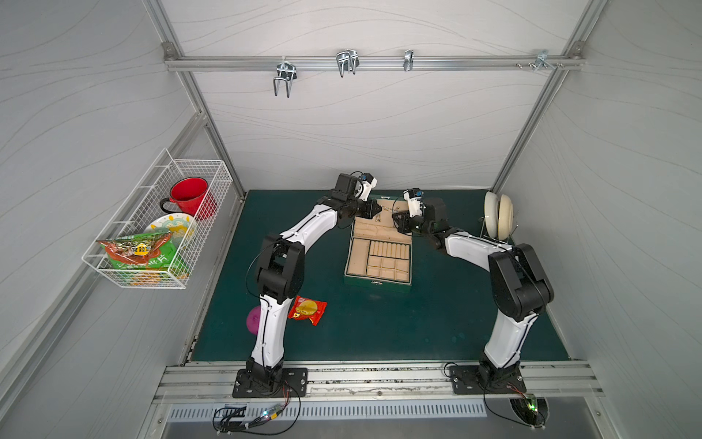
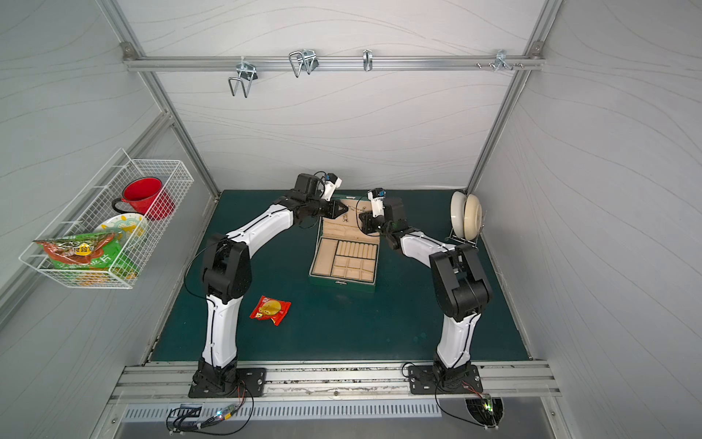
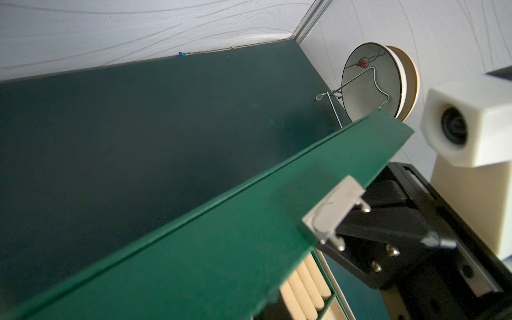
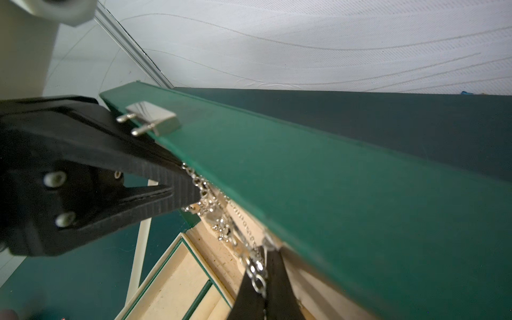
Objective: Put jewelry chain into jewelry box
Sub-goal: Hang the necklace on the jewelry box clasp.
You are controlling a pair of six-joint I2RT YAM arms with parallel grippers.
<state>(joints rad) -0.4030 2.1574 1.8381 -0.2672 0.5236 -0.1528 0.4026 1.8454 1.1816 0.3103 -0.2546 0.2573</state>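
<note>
The dark green jewelry box (image 1: 378, 284) (image 2: 342, 286) stands open mid-table, its lid (image 4: 332, 180) (image 3: 221, 249) upright at the back. Both grippers meet at the lid's beige inner face. The thin silvery jewelry chain (image 4: 221, 227) (image 1: 387, 209) (image 2: 353, 210) stretches between them, just under the lid's top edge. My left gripper (image 1: 379, 209) (image 2: 346, 209) (image 4: 191, 191) is shut on one end. My right gripper (image 1: 395, 219) (image 2: 360, 219) (image 4: 263, 277) is shut on the other. In the left wrist view the lid hides the left gripper's own jaws.
A red snack packet (image 1: 307, 309) and a purple ball (image 1: 253, 319) lie near the left arm's base. A rack of dishes (image 1: 497, 218) stands at the back right. On the left wall hangs a wire basket (image 1: 159, 266) with a red cup. Metal hooks (image 1: 345, 62) line the rear rail.
</note>
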